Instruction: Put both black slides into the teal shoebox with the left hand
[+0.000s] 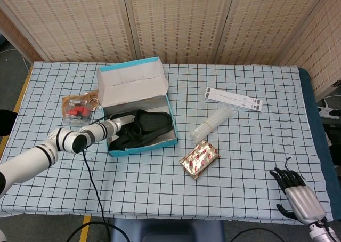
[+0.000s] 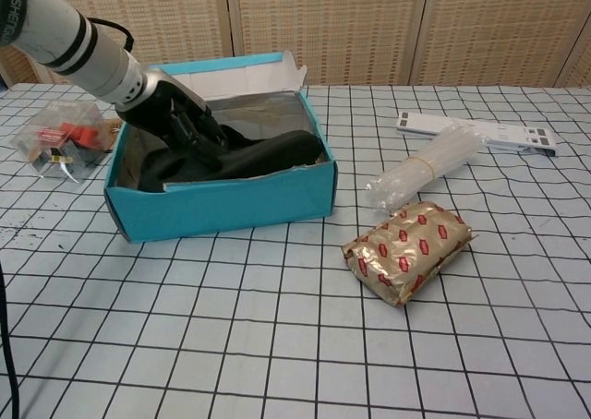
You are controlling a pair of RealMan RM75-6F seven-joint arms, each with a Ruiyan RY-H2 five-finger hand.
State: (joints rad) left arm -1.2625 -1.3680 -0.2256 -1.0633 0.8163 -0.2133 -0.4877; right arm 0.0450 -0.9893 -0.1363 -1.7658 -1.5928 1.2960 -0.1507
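Observation:
The teal shoebox [image 1: 144, 144] [image 2: 222, 200] stands open at mid-left of the table, its lid tilted back. Black slides [image 1: 150, 126] [image 2: 263, 154] lie inside it, the top one low within the walls. My left hand [image 1: 123, 123] [image 2: 180, 122] reaches into the box from the left and holds the top slide by its strap. I cannot tell the two slides apart clearly. My right hand [image 1: 298, 191] hangs by the table's front right corner, fingers spread, holding nothing.
A clear packet with red parts [image 1: 77, 107] [image 2: 57, 140] lies left of the box. To the right lie a clear plastic roll [image 1: 212, 124] [image 2: 427, 167], a gold foil pack [image 1: 199, 159] [image 2: 409, 248] and a white strip [image 1: 233, 98] [image 2: 478, 130].

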